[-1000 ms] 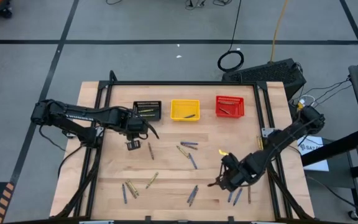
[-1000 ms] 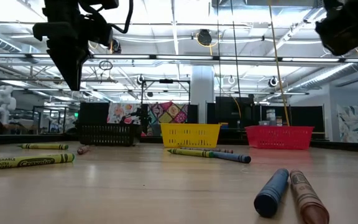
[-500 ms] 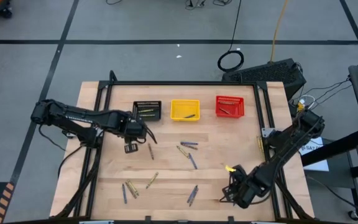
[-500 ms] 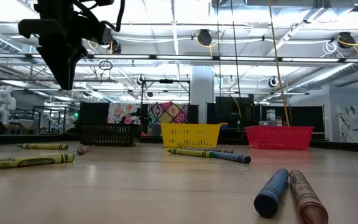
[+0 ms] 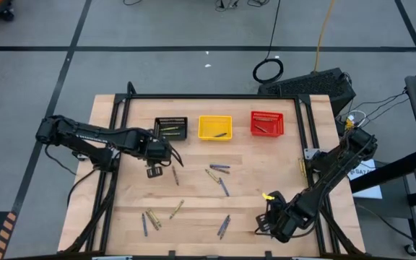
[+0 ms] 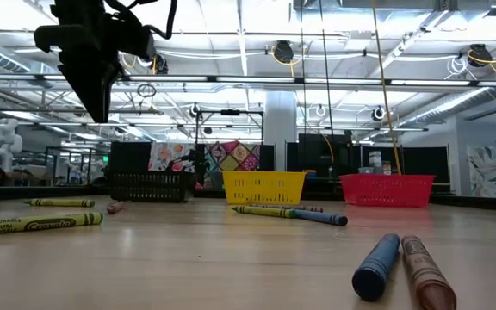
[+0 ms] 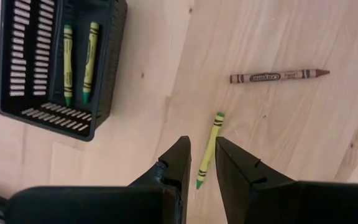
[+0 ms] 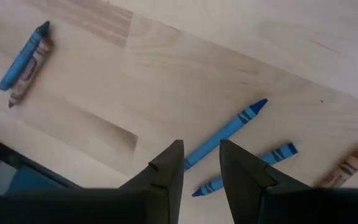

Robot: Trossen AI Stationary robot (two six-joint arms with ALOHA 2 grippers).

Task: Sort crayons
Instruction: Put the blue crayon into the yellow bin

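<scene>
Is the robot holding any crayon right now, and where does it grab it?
No, nothing is held. The left gripper hovers open above a yellow-green crayon; the right gripper hovers open above a blue crayon.

Three baskets (image 5: pixel 214 127), two arms (image 5: pixel 85 137), crayons (image 5: pixel 220 167) too scattered to count.

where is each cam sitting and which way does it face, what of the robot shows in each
High view: above the table, straight down; both arms, black basket, yellow basket, red basket.
Low view: at tabletop height, level toward those baskets; left end effector hangs above.
Left wrist view: on the left arm, facing down; its open end effector over a yellow-green crayon, by the black basket.
Right wrist view: on the right arm, facing down; its open end effector over a blue crayon.
Shared: high and left wrist views both show the black basket.
</scene>
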